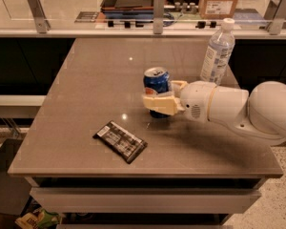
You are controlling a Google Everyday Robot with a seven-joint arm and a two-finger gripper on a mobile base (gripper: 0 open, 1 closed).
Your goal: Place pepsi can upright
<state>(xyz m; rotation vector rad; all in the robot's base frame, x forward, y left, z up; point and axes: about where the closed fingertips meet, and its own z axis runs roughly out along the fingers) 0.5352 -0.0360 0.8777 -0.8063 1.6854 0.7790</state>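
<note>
The blue pepsi can (pixel 156 82) stands upright near the middle of the grey table (pixel 86 80), its silver top facing up. My gripper (pixel 161 99) reaches in from the right and its cream fingers (pixel 158 104) wrap around the can's lower half. The can's base looks to be on or just above the tabletop; its bottom shows below the fingers. The white arm stretches off to the right edge.
A flat dark snack wrapper (pixel 120 141) lies on the table in front and left of the can. A clear plastic water bottle (pixel 217 51) stands at the back right. A counter with rails and boxes runs behind the table.
</note>
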